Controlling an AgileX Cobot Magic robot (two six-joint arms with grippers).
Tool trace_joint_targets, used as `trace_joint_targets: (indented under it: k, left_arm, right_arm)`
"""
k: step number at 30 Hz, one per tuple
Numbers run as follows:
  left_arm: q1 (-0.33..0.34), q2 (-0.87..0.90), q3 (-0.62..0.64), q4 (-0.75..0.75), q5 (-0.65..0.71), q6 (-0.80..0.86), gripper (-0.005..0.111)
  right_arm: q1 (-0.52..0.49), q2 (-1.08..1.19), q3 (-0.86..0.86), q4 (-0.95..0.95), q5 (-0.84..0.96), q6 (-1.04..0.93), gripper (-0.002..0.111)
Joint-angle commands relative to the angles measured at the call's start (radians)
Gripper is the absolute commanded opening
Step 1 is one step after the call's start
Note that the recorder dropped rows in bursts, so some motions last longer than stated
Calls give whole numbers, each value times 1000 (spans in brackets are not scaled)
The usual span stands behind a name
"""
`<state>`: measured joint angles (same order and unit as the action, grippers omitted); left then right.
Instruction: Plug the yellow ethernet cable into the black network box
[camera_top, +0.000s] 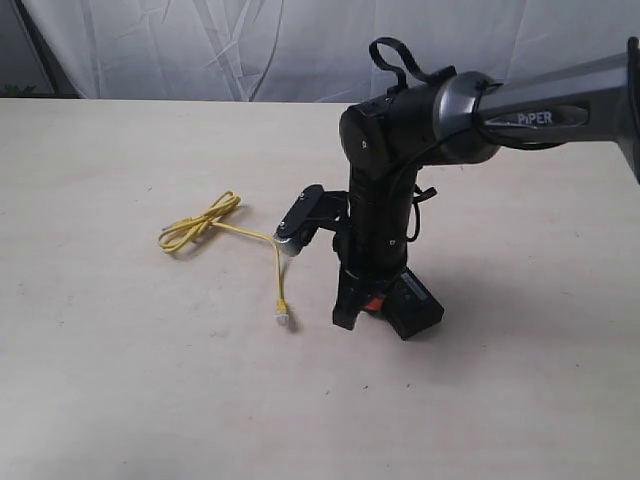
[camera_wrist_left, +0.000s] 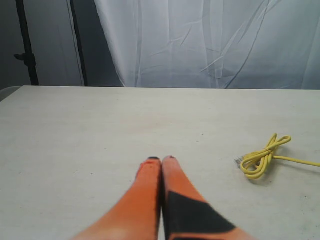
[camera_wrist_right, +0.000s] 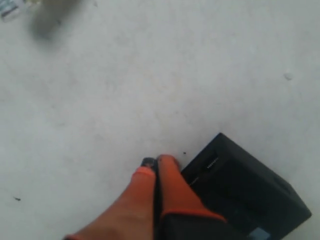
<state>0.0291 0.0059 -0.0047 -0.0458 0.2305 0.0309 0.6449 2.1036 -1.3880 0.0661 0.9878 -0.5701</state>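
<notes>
The yellow ethernet cable (camera_top: 214, 224) lies on the pale table, its knotted loop to the left and one clear plug (camera_top: 284, 320) at the near end. The loop (camera_wrist_left: 262, 157) also shows in the left wrist view, off to the side of my left gripper (camera_wrist_left: 161, 161), which is shut and holds nothing. The black network box (camera_top: 416, 310) sits on the table under the right arm. My right gripper (camera_wrist_right: 159, 162) points down at the table, shut and empty, its tips right beside the box's (camera_wrist_right: 245, 195) edge. The left arm is out of the exterior view.
The right arm (camera_top: 400, 150) reaches in from the right edge over the table's middle. A white curtain (camera_top: 250, 45) hangs behind the far table edge. A black stand (camera_wrist_left: 27, 45) is beyond the table in the left wrist view.
</notes>
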Motion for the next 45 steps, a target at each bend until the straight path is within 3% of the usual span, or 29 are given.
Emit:
trace_joint_targets:
  k: [1, 5, 15, 18, 24, 30, 32, 35, 38, 45]
  left_arm:
    - [0, -6, 5, 3, 1, -3, 0]
    - [0, -6, 5, 3, 1, -3, 0]
    - [0, -6, 5, 8, 1, -3, 0]
    - [0, -6, 5, 86, 1, -3, 0]
    - [0, -6, 5, 88, -7, -3, 0]
    - [0, -6, 5, 98, -24, -1, 0]
    - [0, -6, 5, 28, -59, -1, 0]
    - [0, -6, 5, -16, -74, -1, 0]
    - [0, -6, 5, -79, -74, -5, 0]
    - [0, -6, 5, -457, -125, -9, 0]
  right_arm:
    - [-4, -83, -21, 92, 49, 5, -1]
    - [-38, -195, -21, 69, 91, 21, -1]
    - [-311, -314, 155, 147, -43, 92, -1]
    - [-397, -308, 199, 234, -88, -39, -1]
    - [-496, -263, 197, 413, -79, -256, -1]
    - [-638, -187, 170, 755, 5, -520, -1]
    - [-656, -187, 209, 967, -48, -774, -1]
    - [-656, -187, 259, 1073, -87, -919, -1]
    - [-654, -187, 297, 1084, -77, -938, -1]
    - [-656, -164, 337, 1067, -233, -813, -1]
